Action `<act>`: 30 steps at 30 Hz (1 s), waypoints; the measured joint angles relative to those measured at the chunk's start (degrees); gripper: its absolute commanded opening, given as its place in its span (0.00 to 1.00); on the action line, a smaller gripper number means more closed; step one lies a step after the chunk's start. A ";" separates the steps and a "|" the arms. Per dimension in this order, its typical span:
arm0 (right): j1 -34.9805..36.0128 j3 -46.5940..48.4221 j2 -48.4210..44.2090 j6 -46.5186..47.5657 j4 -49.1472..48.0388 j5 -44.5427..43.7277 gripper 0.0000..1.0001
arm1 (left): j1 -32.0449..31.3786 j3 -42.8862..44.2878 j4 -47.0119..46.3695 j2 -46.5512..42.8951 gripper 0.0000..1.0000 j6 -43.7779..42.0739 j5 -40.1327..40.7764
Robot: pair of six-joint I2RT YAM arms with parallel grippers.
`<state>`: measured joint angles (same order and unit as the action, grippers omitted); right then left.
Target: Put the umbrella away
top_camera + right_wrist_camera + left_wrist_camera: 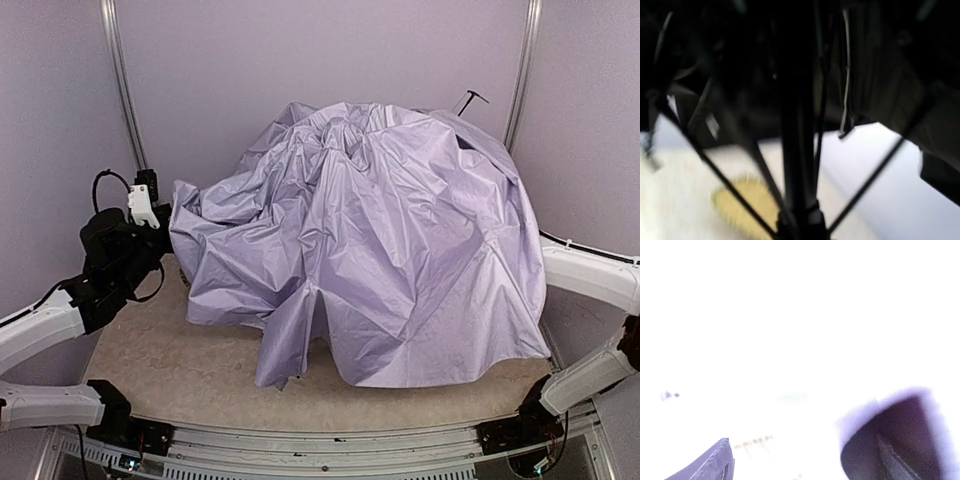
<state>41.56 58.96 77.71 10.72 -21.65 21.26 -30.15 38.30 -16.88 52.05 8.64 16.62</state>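
Umbrella (380, 250): lavender canopy, crumpled, heaped over most of table (160, 370); one black rib tip (468, 100) pokes out at back.
Left gripper (152, 208): at canopy's left edge; jaws wide apart, nothing seen between; wrist view mostly white glare.
Right gripper: hidden under canopy; jaws can't tell.
Right wrist view: dark, blurred; shaft (797, 150), ribs (875, 175), yellowish round blur (742, 202).
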 measured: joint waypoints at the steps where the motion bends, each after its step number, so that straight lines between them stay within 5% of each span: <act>1: -0.13 1.51 -0.35 -0.63 -0.02 0.50 0.00 | -0.22 -1.36 -0.85 1.29 0.93 0.35 -1.64; 10: -3.28 6.88 -6.05 -3.34 -3.10 -2.25 0.00 | -2.34 -6.67 -7.39 9.57 0.93 0.48 -8.39; 16: -11.32 5.38 -8.02 -1.27 -0.50 -9.57 0.00 | 5.75 -6.12 -4.15 10.67 0.88 4.35 -5.99; 20: -13.18 3.63 -7.37 3.69 4.04 -14.75 0.00 | 9.27 -6.58 -3.37 2.82 0.84 6.29 -3.61; 25: -13.00 0.72 -5.27 6.56 10.16 -11.17 0.00 | 2.49 -3.82 -6.64 -4.44 0.90 5.53 -7.39; 30: -9.51 -0.63 -3.41 5.88 11.96 -6.27 0.00 | -10.27 7.28 -8.35 6.03 0.99 2.91 -20.63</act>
<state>32.05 58.33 74.30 16.60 -9.69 14.98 -40.42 45.58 -25.23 58.08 11.55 -4.01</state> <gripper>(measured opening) 0.128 0.963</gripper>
